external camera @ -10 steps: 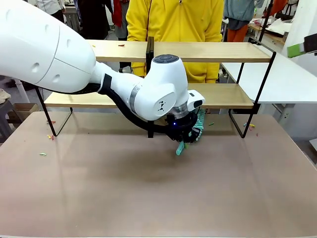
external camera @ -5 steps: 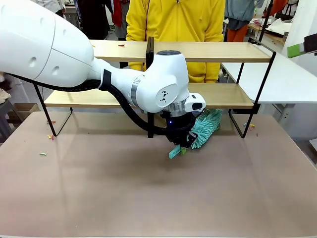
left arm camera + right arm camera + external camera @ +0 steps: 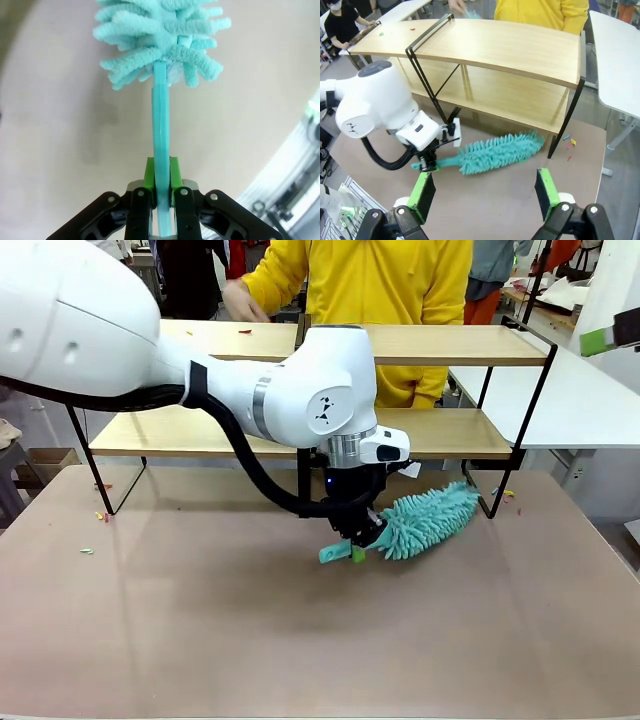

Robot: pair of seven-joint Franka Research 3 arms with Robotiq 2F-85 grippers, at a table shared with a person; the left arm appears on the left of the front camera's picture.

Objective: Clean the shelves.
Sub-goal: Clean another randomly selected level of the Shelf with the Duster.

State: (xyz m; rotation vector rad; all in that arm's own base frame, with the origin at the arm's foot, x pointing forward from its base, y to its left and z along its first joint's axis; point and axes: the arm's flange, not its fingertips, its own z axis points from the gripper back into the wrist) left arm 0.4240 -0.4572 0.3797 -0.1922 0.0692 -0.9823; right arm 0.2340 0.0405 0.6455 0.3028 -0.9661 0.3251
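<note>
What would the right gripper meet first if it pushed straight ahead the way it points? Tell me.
Probably the teal duster, which the left gripper holds above the tabletop directly between the open right gripper fingers' line; the shelves stand behind it. Depth is hard to judge.

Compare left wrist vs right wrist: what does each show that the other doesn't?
Left wrist alone: the left gripper shut on the duster, green pads pinching its handle. Right wrist alone: the shelves, a person's hand at the top board, and the right gripper open. Both: the duster and the tabletop.
</note>
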